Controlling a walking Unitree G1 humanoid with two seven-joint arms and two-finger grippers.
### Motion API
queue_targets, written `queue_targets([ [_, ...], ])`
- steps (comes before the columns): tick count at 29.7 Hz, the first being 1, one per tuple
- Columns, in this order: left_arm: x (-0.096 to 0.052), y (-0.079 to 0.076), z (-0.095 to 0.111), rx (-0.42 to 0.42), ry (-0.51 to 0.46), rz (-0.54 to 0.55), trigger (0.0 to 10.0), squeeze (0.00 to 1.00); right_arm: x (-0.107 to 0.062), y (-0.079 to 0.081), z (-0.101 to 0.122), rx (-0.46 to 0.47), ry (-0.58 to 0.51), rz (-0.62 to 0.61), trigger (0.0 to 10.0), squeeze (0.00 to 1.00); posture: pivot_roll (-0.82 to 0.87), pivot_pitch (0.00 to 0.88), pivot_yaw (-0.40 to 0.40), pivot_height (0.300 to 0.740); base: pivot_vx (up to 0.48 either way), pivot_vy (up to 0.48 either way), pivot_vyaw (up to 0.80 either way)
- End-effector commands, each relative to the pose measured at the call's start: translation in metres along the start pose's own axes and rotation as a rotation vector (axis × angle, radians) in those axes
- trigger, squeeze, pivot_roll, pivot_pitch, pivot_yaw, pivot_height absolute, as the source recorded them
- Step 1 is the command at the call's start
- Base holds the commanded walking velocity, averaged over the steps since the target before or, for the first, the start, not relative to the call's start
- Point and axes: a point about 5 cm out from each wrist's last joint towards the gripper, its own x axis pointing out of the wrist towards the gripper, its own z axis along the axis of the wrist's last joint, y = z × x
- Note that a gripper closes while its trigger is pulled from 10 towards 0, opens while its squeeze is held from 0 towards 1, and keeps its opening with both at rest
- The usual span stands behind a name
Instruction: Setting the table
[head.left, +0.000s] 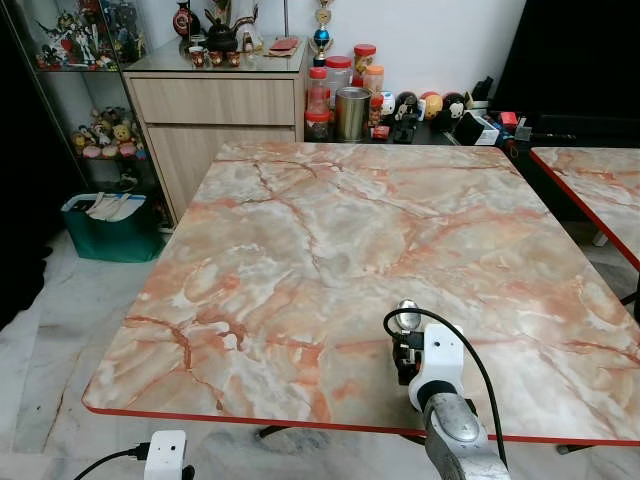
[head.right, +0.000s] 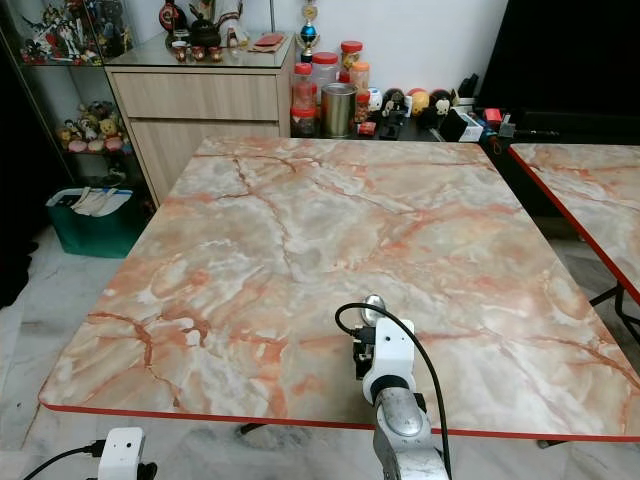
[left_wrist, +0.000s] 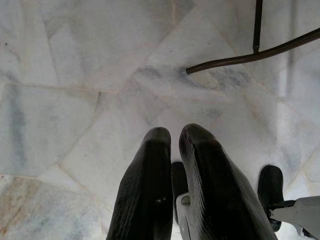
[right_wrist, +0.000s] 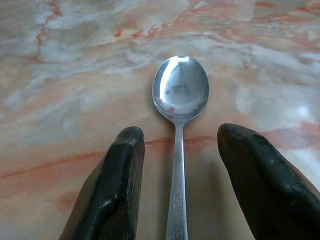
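Note:
A silver spoon (right_wrist: 180, 100) lies on the marble table (head.left: 330, 230) near its front edge, bowl pointing away from me; the bowl (head.left: 407, 317) pokes out beyond my right wrist. My right gripper (right_wrist: 177, 150) stands open just above it, one black finger on each side of the handle, not touching it. My left gripper (left_wrist: 175, 137) hangs low beside the table with its fingers shut and nothing between them, over the pale marble floor (left_wrist: 100, 75).
A wooden cabinet (head.left: 215, 110) with jars (head.left: 340, 95) and figurines stands beyond the table's far edge. A second marble table (head.left: 600, 190) sits to the right. A green bin (head.left: 110, 225) is on the floor at left. A dark table leg (left_wrist: 250, 52) crosses the floor.

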Motion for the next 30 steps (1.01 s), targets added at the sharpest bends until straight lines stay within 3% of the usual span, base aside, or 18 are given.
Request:
queue_targets([
  [1, 0.000, 0.000, -0.002, -0.008, 0.017, 0.004, 10.0, 0.00, 0.002, 0.000, 0.001, -0.001, 0.011, -0.006, 10.0, 0.00, -0.02, 0.006, -0.028, 0.740, 0.000, 0.000, 0.00],
  [25, 0.000, -0.003, -0.004, -0.016, 0.034, -0.014, 10.0, 0.00, 0.008, -0.002, -0.010, 0.017, 0.098, -0.060, 10.0, 0.00, -0.01, 0.000, -0.031, 0.740, 0.000, 0.000, 0.00],
  [26, 0.000, -0.003, -0.005, -0.015, 0.035, -0.016, 10.0, 0.00, 0.009, -0.002, -0.011, 0.025, 0.104, -0.061, 0.7, 0.00, -0.01, 0.000, -0.031, 0.740, 0.000, 0.000, 0.00],
  [27, 0.000, -0.003, -0.005, -0.016, 0.036, -0.018, 10.0, 0.00, 0.009, -0.003, -0.012, 0.024, 0.113, -0.071, 0.7, 0.00, -0.01, 0.000, -0.031, 0.740, 0.000, 0.000, 0.00],
  [28, 0.000, -0.003, -0.005, -0.016, 0.037, -0.019, 10.0, 0.00, 0.009, -0.005, -0.013, 0.023, 0.124, -0.089, 0.0, 0.00, -0.01, 0.000, -0.032, 0.740, 0.000, 0.000, 0.00],
  [30, 0.000, -0.003, -0.005, -0.016, 0.036, -0.019, 10.0, 0.00, 0.009, -0.007, -0.016, 0.011, 0.145, -0.107, 0.0, 0.00, -0.01, 0.000, -0.032, 0.740, 0.000, 0.000, 0.00],
])
